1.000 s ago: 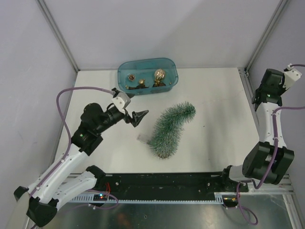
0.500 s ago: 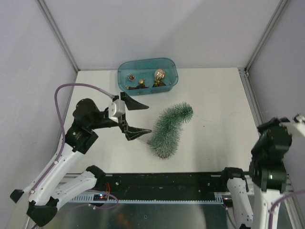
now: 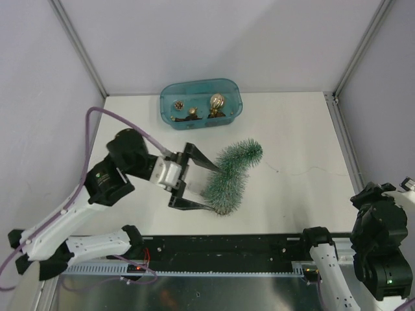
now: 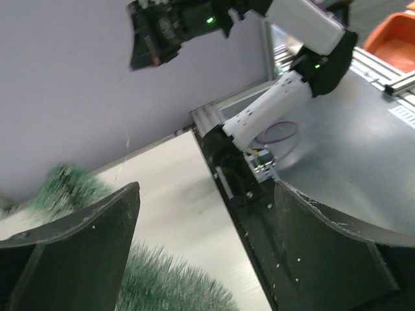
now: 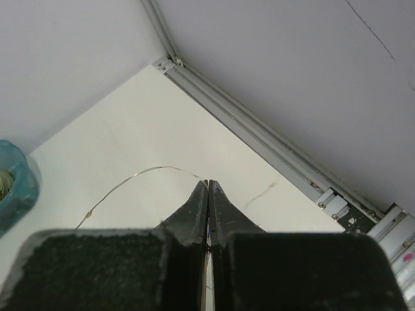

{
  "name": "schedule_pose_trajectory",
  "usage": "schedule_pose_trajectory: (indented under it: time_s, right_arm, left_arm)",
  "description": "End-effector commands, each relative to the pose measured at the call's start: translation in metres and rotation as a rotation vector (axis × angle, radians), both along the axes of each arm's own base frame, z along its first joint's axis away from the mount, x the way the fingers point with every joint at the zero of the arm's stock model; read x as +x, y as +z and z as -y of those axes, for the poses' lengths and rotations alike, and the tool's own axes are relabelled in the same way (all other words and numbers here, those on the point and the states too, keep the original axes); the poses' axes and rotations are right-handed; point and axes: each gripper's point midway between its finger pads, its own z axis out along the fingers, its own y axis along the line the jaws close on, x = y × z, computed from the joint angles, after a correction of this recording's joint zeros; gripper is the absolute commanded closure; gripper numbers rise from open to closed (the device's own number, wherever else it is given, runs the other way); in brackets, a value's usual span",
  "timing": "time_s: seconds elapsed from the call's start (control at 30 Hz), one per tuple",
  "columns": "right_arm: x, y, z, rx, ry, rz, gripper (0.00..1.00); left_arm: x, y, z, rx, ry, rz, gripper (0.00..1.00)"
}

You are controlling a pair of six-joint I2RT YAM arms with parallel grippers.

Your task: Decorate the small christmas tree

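Mid-table, tree (image 3: 237, 170) lies toppled, bare; ornaments (image 3: 216, 102) sit in tub (image 3: 237, 107); left gripper (image 3: 215, 189) spread in midair, right gripper (image 5: 208, 184) pinching wire (image 5: 149, 170).

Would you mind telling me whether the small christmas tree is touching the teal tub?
Apart. The top view plainly shows a strip of bare white table between the tip of the small christmas tree and the teal tub.

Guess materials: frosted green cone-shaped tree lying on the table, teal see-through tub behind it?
Frosted green cone-shaped tree: probably synthetic bristles, matte, dark green tipped white; fuzzy outline. Teal see-through tub: likely moulded plastic, glossy; tinted translucent walls, rounded corners.
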Motion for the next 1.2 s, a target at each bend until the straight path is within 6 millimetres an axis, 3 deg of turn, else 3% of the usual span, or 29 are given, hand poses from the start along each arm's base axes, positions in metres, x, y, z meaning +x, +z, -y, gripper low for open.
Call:
schedule_pose_trajectory:
  time_s: [0.0, 0.1, 0.27, 0.33, 0.5, 0.6, 0.73, 1.0, 1.17]
  right_arm:
    - [-0.010, 0.013, -0.004, -0.035, 0.048, 0.014, 1.00]
    - [-0.016, 0.016, -0.006, -0.040, 0.070, 0.024, 1.00]
    - [-0.022, 0.022, -0.009, -0.050, 0.096, 0.027, 1.00]
    - [-0.024, 0.026, -0.008, -0.062, 0.098, 0.030, 1.00]
    - [-0.032, 0.028, -0.008, -0.079, 0.105, 0.029, 1.00]
    - [-0.037, 0.028, -0.008, -0.080, 0.113, 0.038, 1.00]
    - [-0.040, 0.030, -0.008, -0.078, 0.126, 0.047, 1.00]
    - [-0.051, 0.042, -0.004, -0.080, 0.124, 0.076, 1.00]
    - [-0.059, 0.054, -0.004, -0.080, 0.137, 0.107, 1.00]
  left_arm:
    - [-0.016, -0.003, 0.039, 0.045, -0.073, 0.094, 0.12]
    - [-0.015, -0.014, 0.077, 0.057, -0.044, 0.256, 0.12]
    - [-0.028, -0.034, 0.130, 0.060, -0.017, 0.481, 0.11]
    - [-0.023, -0.037, 0.149, 0.044, 0.060, 0.519, 0.13]
    - [0.018, -0.032, 0.190, -0.004, 0.400, 0.630, 0.23]
    - [0.024, -0.016, 0.197, -0.087, 0.484, 0.637, 0.26]
    - [0.030, -0.017, 0.201, -0.112, 0.538, 0.674, 0.25]
    - [0.055, -0.044, 0.199, -0.032, 0.621, 0.642, 0.27]
    - [0.076, -0.077, 0.206, 0.095, 0.646, 0.604, 0.27]
